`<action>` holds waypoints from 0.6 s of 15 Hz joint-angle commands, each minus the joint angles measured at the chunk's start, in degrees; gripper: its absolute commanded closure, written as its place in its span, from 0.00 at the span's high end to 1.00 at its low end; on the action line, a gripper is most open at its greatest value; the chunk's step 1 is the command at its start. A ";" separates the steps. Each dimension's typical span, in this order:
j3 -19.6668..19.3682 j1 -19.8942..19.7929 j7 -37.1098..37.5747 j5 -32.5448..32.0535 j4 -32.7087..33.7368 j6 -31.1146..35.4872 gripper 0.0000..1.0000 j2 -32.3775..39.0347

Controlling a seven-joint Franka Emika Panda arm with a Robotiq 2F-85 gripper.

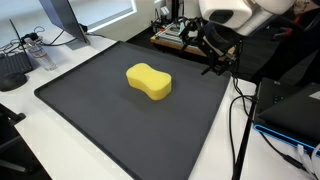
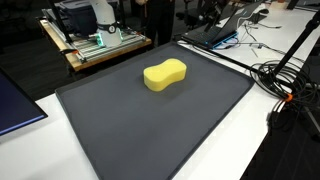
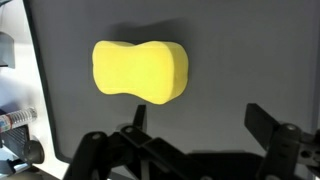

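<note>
The gripper [image 3: 200, 128] hung released, jaws spread wide and holding nothing, clear of the yellow sponge [image 3: 140, 70]. The sponge lay flat near the middle of the dark grey mat [image 1: 100, 130], touching nothing else.

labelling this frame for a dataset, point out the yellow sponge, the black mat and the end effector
yellow sponge [image 1: 148, 82]: in an exterior view, middle of its top
black mat [image 1: 110, 120]: in an exterior view, bare surface nearer the camera
end effector [image 3: 199, 112]: wrist view, midway between its fingertips
</note>
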 commanded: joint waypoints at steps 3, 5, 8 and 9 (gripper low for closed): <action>-2.82 3.11 3.30 0.40 9.95 -5.12 1.00 8.85; -3.08 3.04 2.81 1.22 11.37 -5.20 1.00 10.11; -3.62 1.51 0.11 1.89 12.83 -4.49 1.00 10.82; -3.69 0.33 -1.88 2.54 13.60 -3.82 1.00 11.23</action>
